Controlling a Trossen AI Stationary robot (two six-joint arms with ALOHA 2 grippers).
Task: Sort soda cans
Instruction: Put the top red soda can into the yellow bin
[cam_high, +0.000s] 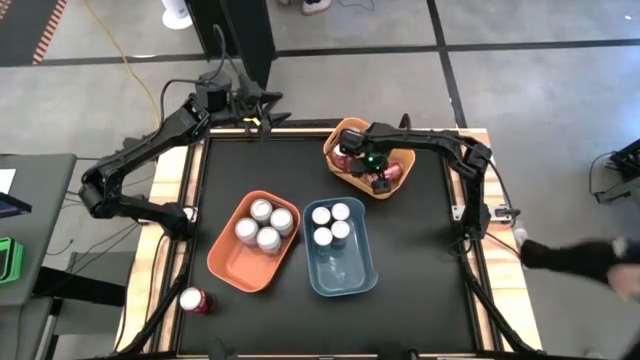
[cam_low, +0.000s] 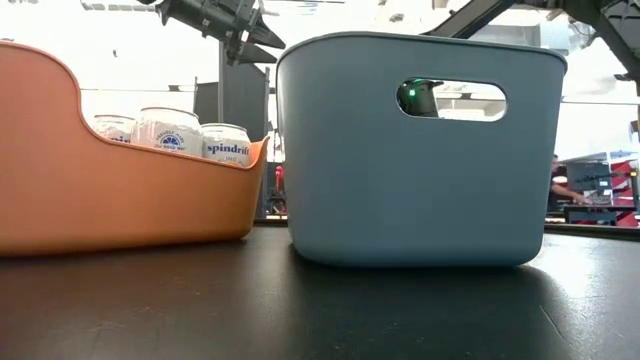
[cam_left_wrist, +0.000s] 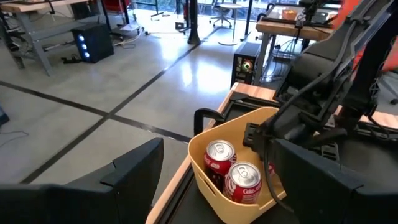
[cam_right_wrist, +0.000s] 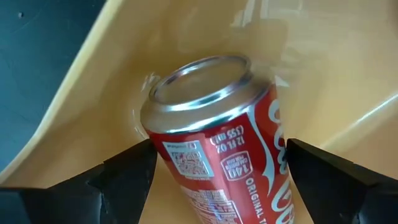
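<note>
A yellow bin (cam_high: 345, 135) at the table's far right holds red soda cans (cam_left_wrist: 242, 180). My right gripper (cam_right_wrist: 221, 155) reaches down into it, open, with one finger on either side of a tilted red can (cam_right_wrist: 217, 124). An orange bin (cam_high: 232, 262) holds several silver-white cans (cam_high: 262, 225). Beside it, a blue bin (cam_high: 345, 275) holds several more (cam_high: 330, 222). One red can (cam_high: 195, 300) stands on the black tabletop at the near left. My left gripper (cam_high: 268, 118) hangs open above the table's far edge, holding nothing. My right gripper comes from above, its fingers (cam_right_wrist: 130, 171) level with the red can's upper side wall (cam_right_wrist: 186, 155). I cannot tell whether they touch it. The can leans inside the yellow bin, silver top up.
The orange bin (cam_low: 100, 200) and blue bin (cam_low: 420, 150) fill the table's middle. Bare black tabletop (cam_high: 420, 260) lies to the right of the blue bin. A person's dark trouser leg shows beyond the table's right edge.
</note>
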